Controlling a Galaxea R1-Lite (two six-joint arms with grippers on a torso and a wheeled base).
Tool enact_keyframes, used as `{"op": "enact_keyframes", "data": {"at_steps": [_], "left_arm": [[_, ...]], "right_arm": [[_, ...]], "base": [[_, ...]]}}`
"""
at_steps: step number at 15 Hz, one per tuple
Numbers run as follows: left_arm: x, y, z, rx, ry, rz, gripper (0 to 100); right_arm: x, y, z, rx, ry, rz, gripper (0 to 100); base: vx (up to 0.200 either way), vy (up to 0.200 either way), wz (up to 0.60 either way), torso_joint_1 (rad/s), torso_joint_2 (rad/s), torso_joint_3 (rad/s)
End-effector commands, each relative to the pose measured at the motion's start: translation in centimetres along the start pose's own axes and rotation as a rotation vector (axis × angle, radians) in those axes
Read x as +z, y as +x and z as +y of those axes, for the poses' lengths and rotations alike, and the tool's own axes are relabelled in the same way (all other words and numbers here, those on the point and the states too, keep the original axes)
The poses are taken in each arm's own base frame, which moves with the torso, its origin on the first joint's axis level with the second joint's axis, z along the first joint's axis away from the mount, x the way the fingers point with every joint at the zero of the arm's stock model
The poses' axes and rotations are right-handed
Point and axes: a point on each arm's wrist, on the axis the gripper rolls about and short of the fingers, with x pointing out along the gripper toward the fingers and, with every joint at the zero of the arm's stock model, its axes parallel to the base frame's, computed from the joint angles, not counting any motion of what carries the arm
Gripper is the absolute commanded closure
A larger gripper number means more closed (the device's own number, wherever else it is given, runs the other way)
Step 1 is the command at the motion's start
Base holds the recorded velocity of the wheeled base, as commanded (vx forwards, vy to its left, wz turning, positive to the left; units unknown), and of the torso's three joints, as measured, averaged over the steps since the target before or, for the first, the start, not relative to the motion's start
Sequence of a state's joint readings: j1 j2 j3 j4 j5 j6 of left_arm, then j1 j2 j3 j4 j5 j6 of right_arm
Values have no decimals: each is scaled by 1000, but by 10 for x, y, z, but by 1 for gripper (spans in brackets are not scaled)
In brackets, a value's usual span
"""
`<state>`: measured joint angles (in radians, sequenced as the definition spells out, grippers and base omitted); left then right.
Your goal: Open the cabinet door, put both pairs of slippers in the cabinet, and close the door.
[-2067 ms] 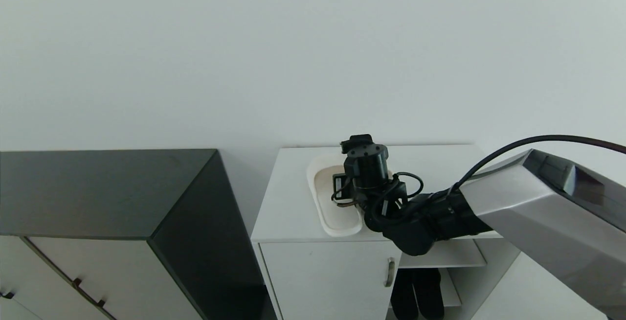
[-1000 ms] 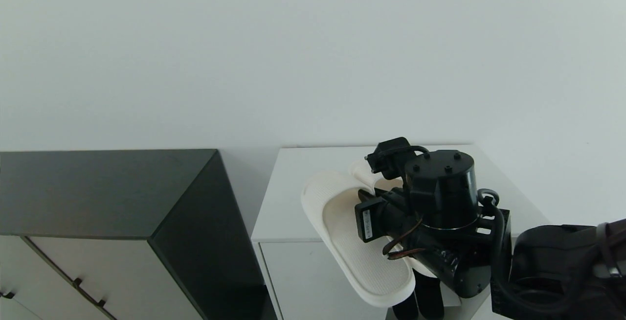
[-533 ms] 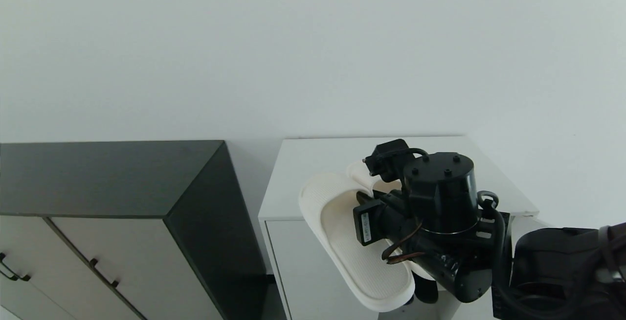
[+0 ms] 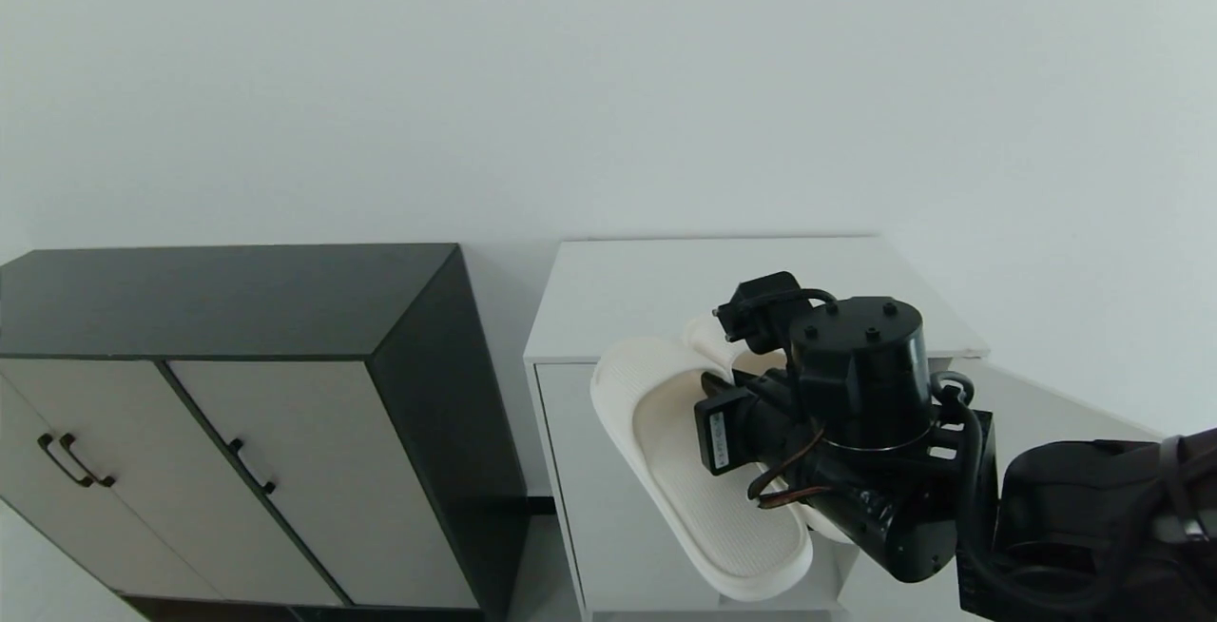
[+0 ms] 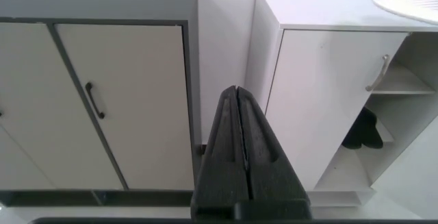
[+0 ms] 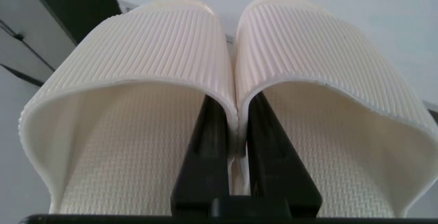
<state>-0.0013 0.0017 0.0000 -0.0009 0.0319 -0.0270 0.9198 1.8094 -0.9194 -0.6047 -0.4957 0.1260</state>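
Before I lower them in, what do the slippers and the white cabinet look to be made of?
Slippers: likely soft moulded foam or rubber, matte cream; ribbed straps, dimpled footbeds, edges pinched in the right claw. Cabinet: probably laminated board, smooth matte white; flat panels, metal-looking handle.

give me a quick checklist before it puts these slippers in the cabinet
1. Grip: right gripper is shut on the inner strap edges of both cream slippers. Ok.
2. Access: the white cabinet has the compartment beside its handled door open, with the shelves showing. Ok.
3. Free spot: the black slippers sit low inside, and the visible part of the upper shelf looks bare. Ok.
4. Left gripper: shut, empty, set back from the opening. Ok.
5. Clearance between the held slippers and the cabinet front: cannot tell.
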Motion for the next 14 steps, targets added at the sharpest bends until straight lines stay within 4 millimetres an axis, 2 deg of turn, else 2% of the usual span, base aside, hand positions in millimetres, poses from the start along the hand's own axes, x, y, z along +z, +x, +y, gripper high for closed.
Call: {"op": "enact_keyframes", "data": {"at_steps": [1,14], "left_arm": [[0,0,0,0,-1,-1,100],[0,0,0,2,-1,-1,100]], "right_arm": [[-1,0,0,1,-1,1,100],[-1,0,0,2,1,-11,100]], "base": [[0,0,0,0,0,0],[0,0,0,0,0,0]]}}
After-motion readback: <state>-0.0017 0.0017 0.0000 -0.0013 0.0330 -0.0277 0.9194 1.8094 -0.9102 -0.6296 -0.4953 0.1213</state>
